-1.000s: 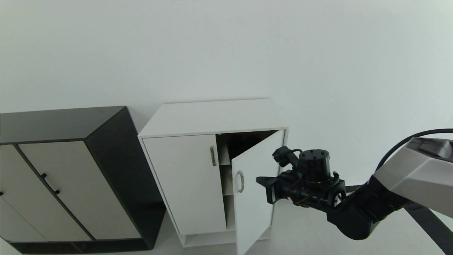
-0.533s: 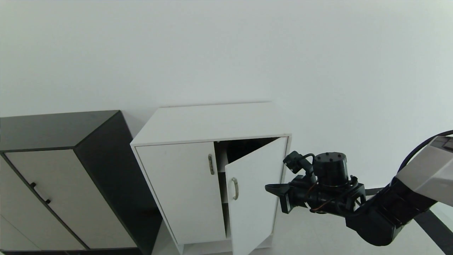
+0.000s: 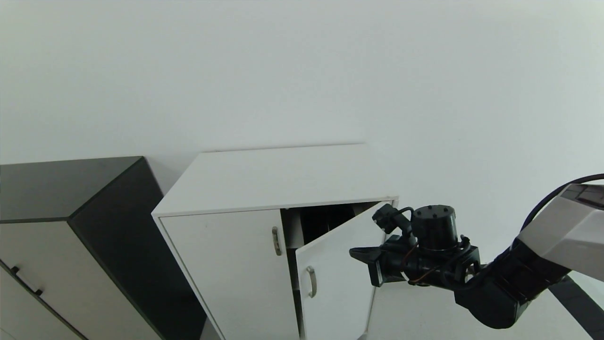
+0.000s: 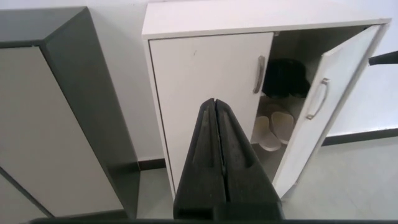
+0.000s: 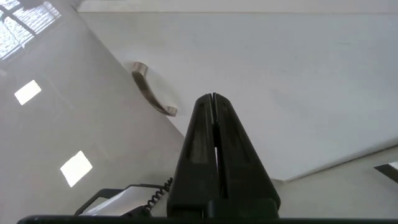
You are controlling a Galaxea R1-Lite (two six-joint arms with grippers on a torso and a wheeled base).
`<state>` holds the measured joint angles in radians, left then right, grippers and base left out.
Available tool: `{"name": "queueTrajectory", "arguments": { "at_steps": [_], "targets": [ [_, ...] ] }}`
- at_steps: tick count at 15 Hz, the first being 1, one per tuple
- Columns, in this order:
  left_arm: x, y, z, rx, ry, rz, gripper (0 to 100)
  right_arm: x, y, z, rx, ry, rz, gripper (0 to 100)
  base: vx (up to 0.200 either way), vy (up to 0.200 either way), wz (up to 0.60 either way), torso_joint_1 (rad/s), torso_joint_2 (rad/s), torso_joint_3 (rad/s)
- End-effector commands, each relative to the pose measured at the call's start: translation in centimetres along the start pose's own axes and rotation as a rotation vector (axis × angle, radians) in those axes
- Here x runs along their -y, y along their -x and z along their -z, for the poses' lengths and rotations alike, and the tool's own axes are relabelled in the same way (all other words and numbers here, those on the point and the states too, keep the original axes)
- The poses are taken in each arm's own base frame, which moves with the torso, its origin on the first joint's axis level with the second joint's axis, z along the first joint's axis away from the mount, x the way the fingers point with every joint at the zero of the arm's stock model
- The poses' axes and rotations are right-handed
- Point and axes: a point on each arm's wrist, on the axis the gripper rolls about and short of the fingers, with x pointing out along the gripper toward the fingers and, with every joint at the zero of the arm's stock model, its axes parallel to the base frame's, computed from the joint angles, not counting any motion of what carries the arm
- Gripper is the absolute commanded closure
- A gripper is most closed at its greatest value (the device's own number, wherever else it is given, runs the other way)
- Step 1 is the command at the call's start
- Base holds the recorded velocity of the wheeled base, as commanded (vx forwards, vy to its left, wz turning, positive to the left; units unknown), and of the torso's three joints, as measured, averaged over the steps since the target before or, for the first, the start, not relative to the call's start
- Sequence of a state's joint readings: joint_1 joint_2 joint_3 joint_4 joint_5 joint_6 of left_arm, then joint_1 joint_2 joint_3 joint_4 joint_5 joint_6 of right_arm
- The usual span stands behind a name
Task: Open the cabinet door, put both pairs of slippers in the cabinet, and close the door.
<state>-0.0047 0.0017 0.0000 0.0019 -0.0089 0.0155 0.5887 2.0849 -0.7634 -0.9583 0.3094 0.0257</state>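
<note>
White cabinet: smooth matt white board, laminate in look.
Its open door: same finish.
Door handle: curved metal, satin silver.
Black cabinet: dark top and side with a soft gloss, pale matt door fronts.
Slippers: pale, smooth, matt.
Left gripper and right gripper: matt black, faintly grained.
Floor: glossy, mirroring bright patches of light.

White cabinet, white slippers, black cupboard

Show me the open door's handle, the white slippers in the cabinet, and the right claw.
open door's handle [image 3: 310, 282], head view, middle of the metal bar.
white slippers [image 4: 267, 135], left wrist view, top of one slipper inside.
right claw [image 3: 355, 253], head view, at its shut fingertips.
</note>
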Motion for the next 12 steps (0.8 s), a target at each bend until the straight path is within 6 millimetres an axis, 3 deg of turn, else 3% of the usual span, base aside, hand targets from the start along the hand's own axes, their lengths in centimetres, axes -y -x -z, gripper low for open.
{"name": "queueTrajectory", "arguments": {
  "at_steps": [1,12],
  "targets": [
    [0.0,0.0,0.0,-0.001,0.0,0.002,100,0.1,-0.8,0.4,-0.008,-0.003,-0.003,100,0.0,0.0,0.0,0.0,0.0,0.0],
    [0.0,0.0,0.0,-0.001,-0.004,0.002,100,1.7,-3.7,0.0,0.029,-0.005,0.011,100,0.0,0.0,0.0,0.0,0.0,0.0]
  ]
}}
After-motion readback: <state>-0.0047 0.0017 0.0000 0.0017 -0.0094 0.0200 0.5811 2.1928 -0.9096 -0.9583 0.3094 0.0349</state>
